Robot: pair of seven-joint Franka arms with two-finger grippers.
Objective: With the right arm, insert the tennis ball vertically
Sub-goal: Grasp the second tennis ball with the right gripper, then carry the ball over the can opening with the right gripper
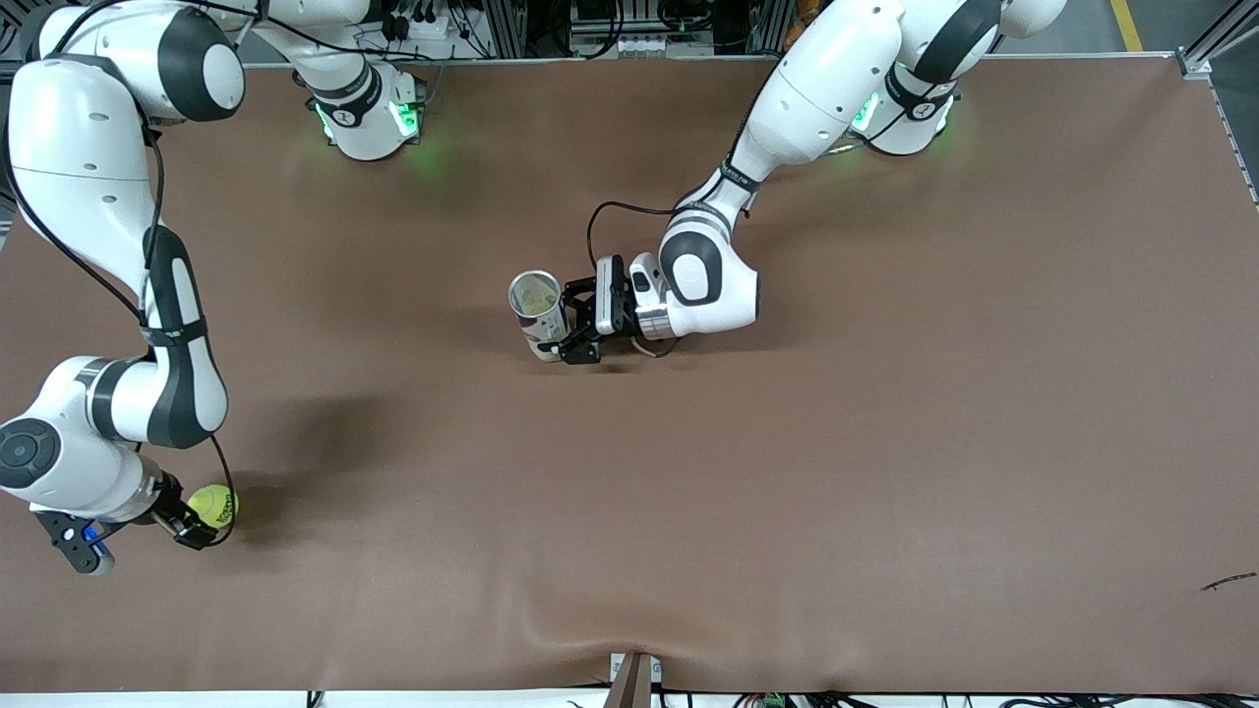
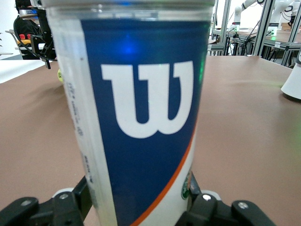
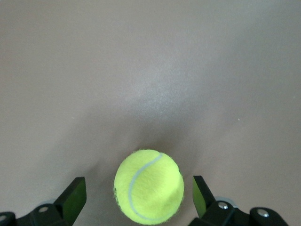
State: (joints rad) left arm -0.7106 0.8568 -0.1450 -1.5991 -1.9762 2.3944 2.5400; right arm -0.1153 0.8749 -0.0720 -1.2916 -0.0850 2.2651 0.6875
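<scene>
Lying between the spread fingers [image 3: 75, 197] of the right gripper [image 1: 194, 528], the tennis ball [image 3: 148, 185] rests ungrasped on the tabletop [image 1: 885, 442] at the right arm's end. The left gripper [image 1: 575, 332] holds the can [image 1: 538, 313] upright, mouth up, mid-table.

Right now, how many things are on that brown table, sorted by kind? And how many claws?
Tennis balls: 1, the tennis ball, lying between the open fingers of the right claw
Ball cans: 1, the can, upright, gripped by the left claw
Claws: 2
Total: 4
</scene>
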